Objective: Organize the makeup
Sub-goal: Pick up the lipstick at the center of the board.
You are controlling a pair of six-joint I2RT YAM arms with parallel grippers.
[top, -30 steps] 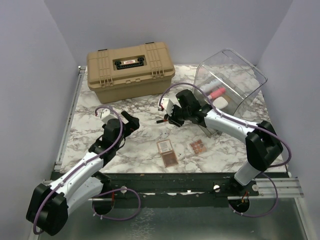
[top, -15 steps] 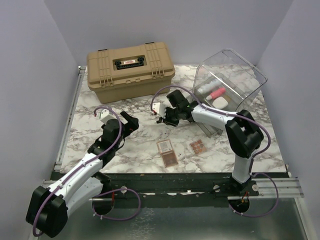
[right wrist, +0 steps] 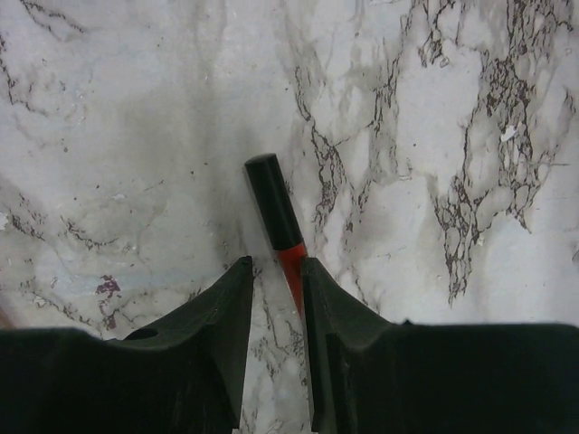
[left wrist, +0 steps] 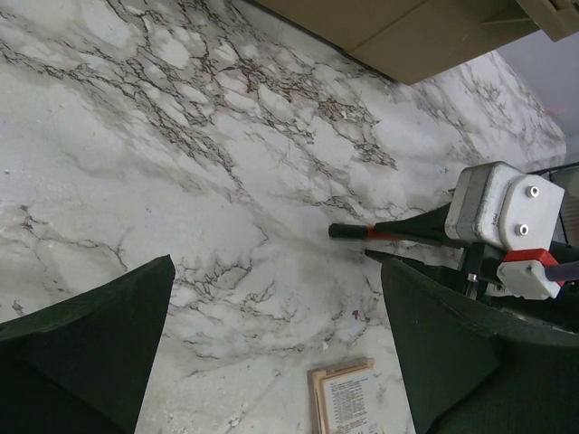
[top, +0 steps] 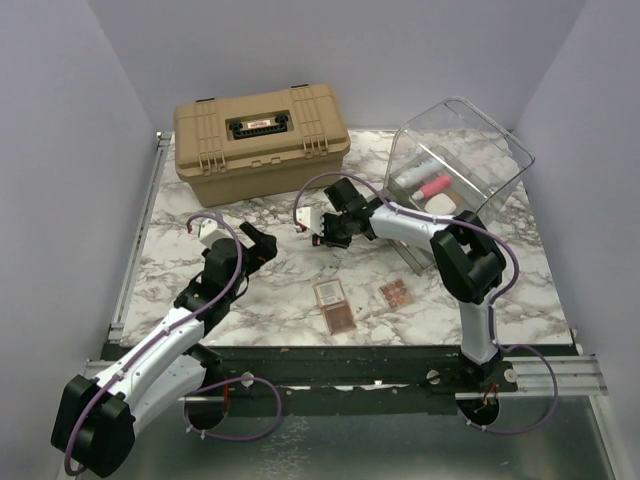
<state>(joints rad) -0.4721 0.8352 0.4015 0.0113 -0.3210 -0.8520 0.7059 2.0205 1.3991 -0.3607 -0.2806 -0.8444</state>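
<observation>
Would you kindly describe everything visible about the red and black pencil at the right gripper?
The pencil is thin, with a glossy black cap end and a red section behind it. It sits between the fingers of the right gripper, black end pointing away from the wrist, over the marble table. Its rear is hidden by the fingers. The left wrist view shows it roughly level.

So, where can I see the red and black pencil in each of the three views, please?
Top external: the red and black pencil lies mid-table, at the right gripper.
Left wrist: right of centre, black cap pointing left, running into the right gripper.
Right wrist: centre, red part between the right gripper's fingers.
Shared landmark: the marble table under it in all three views.
</observation>
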